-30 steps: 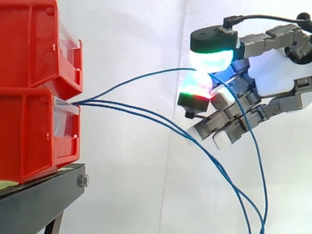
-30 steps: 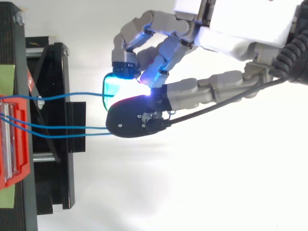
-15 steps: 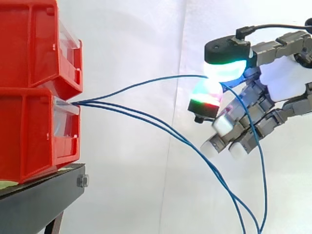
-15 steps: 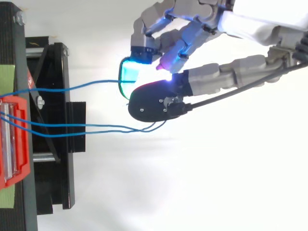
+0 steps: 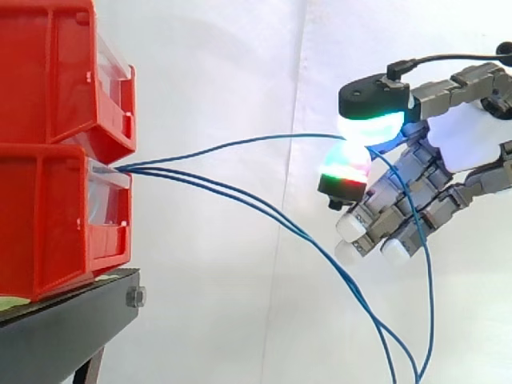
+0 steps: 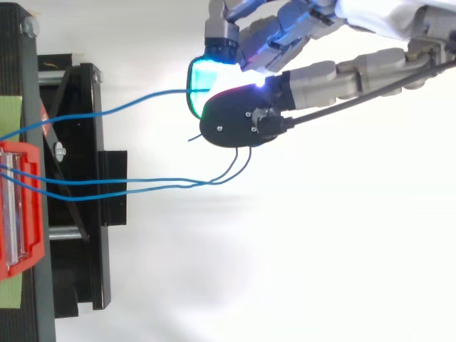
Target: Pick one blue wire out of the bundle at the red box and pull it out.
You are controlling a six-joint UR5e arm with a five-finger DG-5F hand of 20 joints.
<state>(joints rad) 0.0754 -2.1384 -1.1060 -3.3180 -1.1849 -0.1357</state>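
Observation:
Three blue wires come out of the lower red box [image 5: 56, 224] at its clear front. The upper blue wire [image 5: 240, 145] runs level to my hand [image 5: 448, 136], which pinches it between two glowing fingertips [image 5: 370, 128], then it drops down in front of the other fingers. In the top view that same wire [image 6: 121, 109] slants up to the hand [image 6: 320, 71]. The other two blue wires [image 5: 264, 210] sag down to the right, free of the hand. The hand is far right of the box.
A second red box [image 5: 56, 72] is stacked on the lower one. Both stand on a black stand [image 5: 72, 320]. A white curtain hangs behind. The two loose wires [image 6: 142, 185] cross the stand in the top view.
The hand has moved right, away from the box, and toward the top of the top view, taking the pinched wire with it. The other two wires have slipped clear of it.

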